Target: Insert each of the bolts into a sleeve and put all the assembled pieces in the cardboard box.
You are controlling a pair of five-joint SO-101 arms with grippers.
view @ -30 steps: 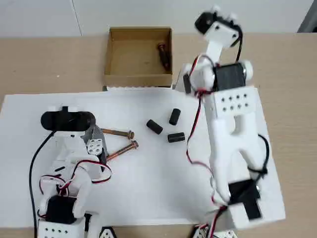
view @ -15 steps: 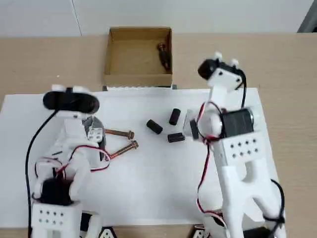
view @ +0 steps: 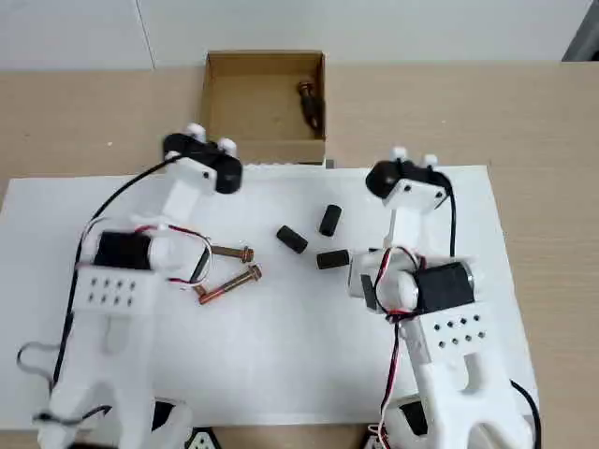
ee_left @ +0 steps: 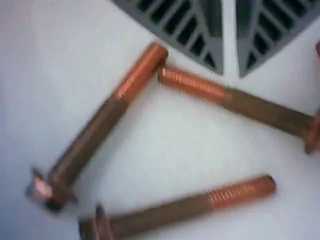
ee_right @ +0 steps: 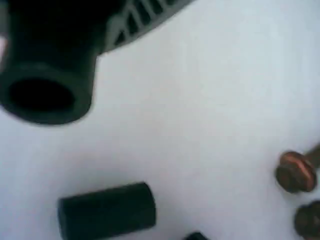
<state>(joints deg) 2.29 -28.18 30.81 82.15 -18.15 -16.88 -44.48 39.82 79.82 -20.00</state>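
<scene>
Bolts, four copper ones, lie loose on the white sheet toward the left edge of the worktop. Two of them nearly meet at their tips. The left pincer hangs just above them, narrowly parted and gripping nothing.

Toward the middle of the sheet, the nearest sleeve, short and black, lies on its side just beside the right pincer. The open bore of another sleeve faces that arm's wrist camera. This pincer is closed, gripping that other sleeve. A second loose sleeve lies a little to the left of the first, apart from it. A third loose sleeve lies slightly farther back, also on its own.

At the far edge of the sheet, on the bare worktop, sits the cardboard box, open at the top. Against its right wall lies one assembled piece, a bolt with a dark sleeve on it.
</scene>
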